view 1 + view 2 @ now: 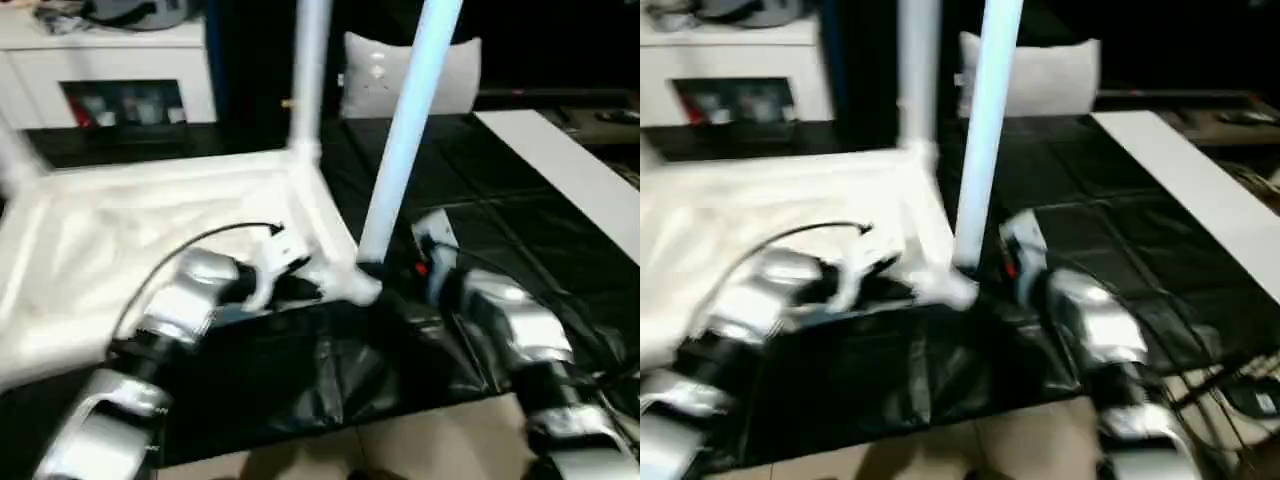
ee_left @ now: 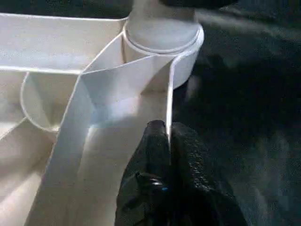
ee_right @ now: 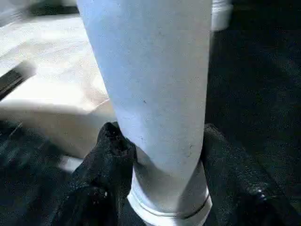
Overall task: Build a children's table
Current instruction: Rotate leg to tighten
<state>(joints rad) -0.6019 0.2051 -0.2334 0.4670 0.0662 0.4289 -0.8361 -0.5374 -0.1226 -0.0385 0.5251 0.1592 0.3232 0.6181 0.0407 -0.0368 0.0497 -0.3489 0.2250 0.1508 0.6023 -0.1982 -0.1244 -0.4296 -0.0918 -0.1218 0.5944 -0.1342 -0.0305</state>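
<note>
On the black-covered work surface [image 1: 560, 260] we had the tabletop [image 1: 150, 230] lying underside up, ribs showing. Our left gripper [image 2: 168, 141] was pinched shut on the thin rim wall beside the near right corner socket [image 2: 162, 40], steadying the piece. Our right gripper [image 3: 160, 165] was closed around the lower end of a leg [image 1: 405, 140], which stood tilted with its flared foot at that socket. Another leg [image 1: 308, 70] rose already seated at the far right corner. We judged the step in hand to be seating this leg; the next move called for straightening it and pressing it down squarely while the left held firm.
</note>
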